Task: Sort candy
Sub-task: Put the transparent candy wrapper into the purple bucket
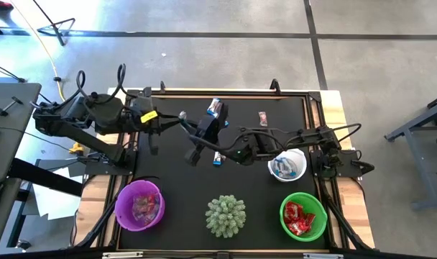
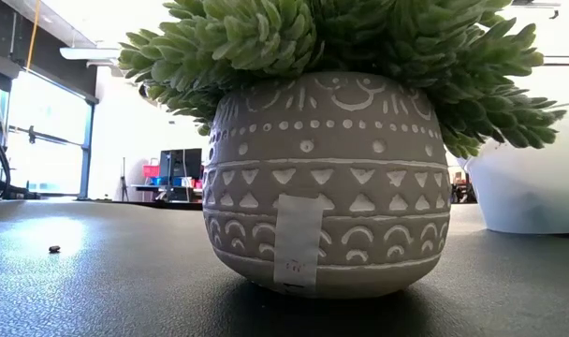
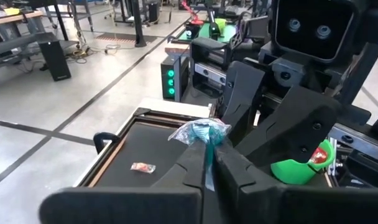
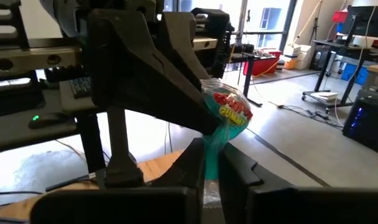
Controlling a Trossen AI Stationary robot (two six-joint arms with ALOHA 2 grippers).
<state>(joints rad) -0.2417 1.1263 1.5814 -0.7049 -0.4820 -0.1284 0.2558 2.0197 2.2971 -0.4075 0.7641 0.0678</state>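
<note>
over the middle of the black desk (image 1: 175,208), both hands meet in the air. left hand (image 3: 209,163) is pinched shut on a teal-wrapped candy (image 3: 200,132), its twisted tail between the fingers (image 3: 239,174). right hand (image 4: 212,163) is also pinched shut on the same kind of teal wrapper, red and yellow print showing on the candy's bulge. in the high view the two hands sit close together near the desk centre, left hand (image 1: 175,117) reaching in from the left, right hand (image 1: 229,147) from the right; cannot tell from there whether it is one shared candy or two.

other candy: a blue-and-white piece (image 1: 215,107) at the far middle of the desk, a small pinkish piece (image 1: 262,118) far right of it, another blue-and-white piece (image 1: 218,158) just under the hands.

bowls along the near edge: purple bowl (image 1: 121,208) at left with pinkish sweets, green bowl (image 1: 313,203) at right with red ones, white bowl (image 1: 299,156) just beyond the green one with blue-and-white ones. spiky green plant (image 1: 226,215) in a patterned pot (image 2: 322,178) stands between purple and green bowls.
</note>
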